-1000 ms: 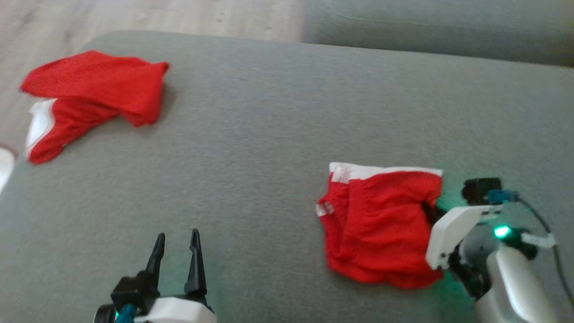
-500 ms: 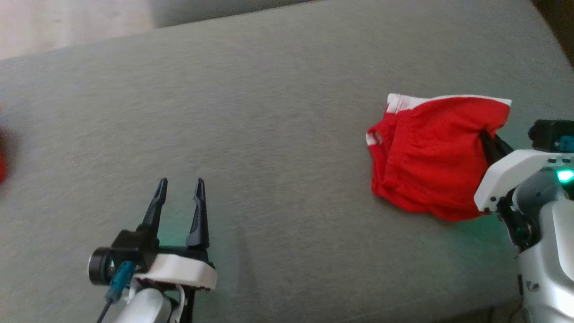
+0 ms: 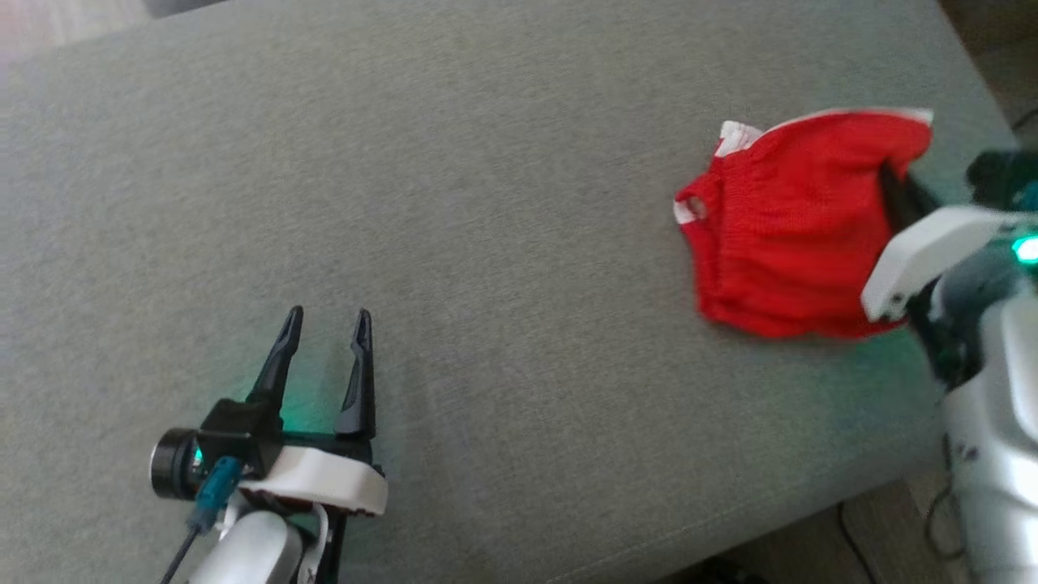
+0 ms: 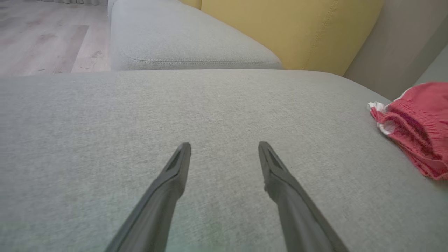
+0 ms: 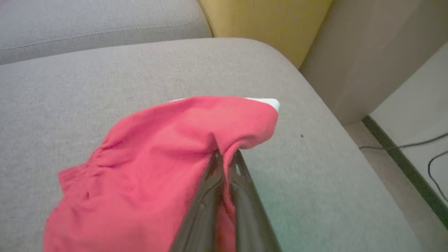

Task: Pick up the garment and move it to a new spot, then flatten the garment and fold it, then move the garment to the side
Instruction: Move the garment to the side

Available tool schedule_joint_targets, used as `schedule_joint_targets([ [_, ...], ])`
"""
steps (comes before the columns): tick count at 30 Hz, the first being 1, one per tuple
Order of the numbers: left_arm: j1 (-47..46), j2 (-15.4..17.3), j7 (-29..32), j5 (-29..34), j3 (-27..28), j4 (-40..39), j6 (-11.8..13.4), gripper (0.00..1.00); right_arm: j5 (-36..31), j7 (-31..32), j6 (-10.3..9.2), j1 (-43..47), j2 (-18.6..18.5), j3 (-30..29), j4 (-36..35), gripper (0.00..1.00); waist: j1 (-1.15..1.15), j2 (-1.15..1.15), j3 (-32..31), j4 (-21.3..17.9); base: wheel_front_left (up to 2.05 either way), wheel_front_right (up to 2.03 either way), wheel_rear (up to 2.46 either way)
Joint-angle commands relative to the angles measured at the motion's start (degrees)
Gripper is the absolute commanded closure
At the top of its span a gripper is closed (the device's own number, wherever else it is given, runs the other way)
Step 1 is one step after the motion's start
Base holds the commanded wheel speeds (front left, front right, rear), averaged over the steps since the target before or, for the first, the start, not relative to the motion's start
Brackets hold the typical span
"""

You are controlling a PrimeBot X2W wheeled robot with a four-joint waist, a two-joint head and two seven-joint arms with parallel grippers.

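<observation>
The garment (image 3: 782,219) is a pair of red shorts with a white waistband, bunched at the right end of the grey cushion (image 3: 486,203). My right gripper (image 3: 888,182) is shut on its right edge, the cloth (image 5: 157,164) pinched between the two dark fingers (image 5: 224,168). In the left wrist view the garment (image 4: 416,122) lies at the far right. My left gripper (image 3: 326,315) stands open over bare cushion at the lower left, its fingers (image 4: 175,175) apart with nothing between them.
The cushion's right edge (image 5: 325,115) drops to a floor with cables (image 5: 420,147). A second grey cushion (image 4: 182,42) and a yellow backrest (image 4: 290,28) lie beyond. Wooden floor (image 4: 38,35) is at the far left.
The head camera has swung right, so the other red garment at the far left has left the picture. My right gripper has carried the shorts toward the cushion's right end. The left gripper stays open.
</observation>
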Motion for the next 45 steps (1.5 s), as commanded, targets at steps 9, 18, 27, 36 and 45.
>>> schedule_joint_targets([
  [9, -2.34, 2.94, 0.76, 1.21, 2.81, -4.3, 1.7, 0.0, -3.88, 0.78, -0.05, -12.97, -9.79, -0.38, 4.71, 1.0, 0.0, 0.0, 4.11, 6.23, 0.0, 0.0, 0.0],
  [18, -2.94, 3.17, 1.13, 1.63, 2.36, -5.6, 2.15, 0.0, -7.45, -1.22, -0.05, -18.49, -13.58, -4.01, 9.64, 0.0, 0.0, 0.0, 6.16, 8.42, 0.0, 0.0, 0.0],
  [27, -2.98, 2.78, 0.75, 1.19, 2.15, -5.05, 2.35, 0.0, -8.91, -8.19, -0.05, -18.72, -10.01, -4.82, 11.36, 0.0, 0.0, 0.0, 4.32, 9.11, 0.0, 0.0, 0.0],
  [36, -1.89, 1.9, -0.88, -0.33, 2.53, -3.15, 2.19, 0.0, -7.54, -12.06, -0.05, -16.24, -6.82, 0.78, 8.3, 0.0, 0.0, 0.0, -1.77, 10.75, 0.0, 0.0, 0.0],
  [45, 1.83, 0.95, -3.23, -3.41, 4.39, 0.63, 2.35, 0.0, -5.33, -14.84, -0.05, -5.1, -1.76, 3.28, 1.44, 0.0, 0.0, 0.0, -12.42, 15.21, 0.0, 0.0, 0.0],
])
